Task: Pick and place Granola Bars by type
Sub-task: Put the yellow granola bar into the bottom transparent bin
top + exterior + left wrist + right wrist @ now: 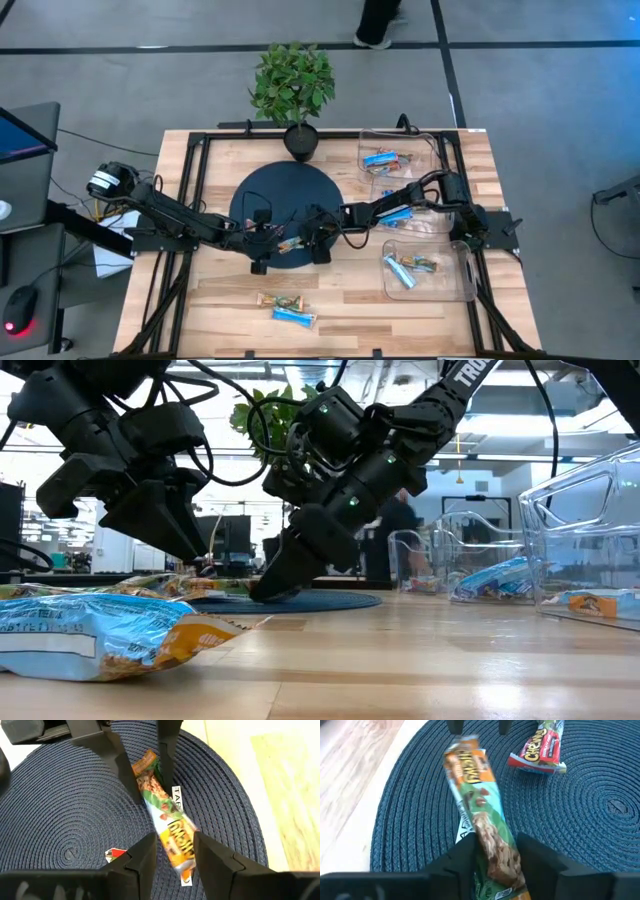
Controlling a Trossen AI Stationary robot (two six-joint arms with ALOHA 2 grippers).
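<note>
We see the green bar [167, 817] lying lengthwise between both grippers, left gripper [172, 856] open near one end, right gripper [495, 851] closing on the other end

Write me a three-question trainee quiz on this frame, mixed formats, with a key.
1. True or false: the green foil-wrapped granola bar lies inside a clear plastic bin.
2. What grips that bar? A) the left end effector only B) the right end effector only C) both
3. Fill in: the small red foil-wrapped bar lies on the round dark blue woven ____.
Key: 1 false; 2 B; 3 mat.
</note>
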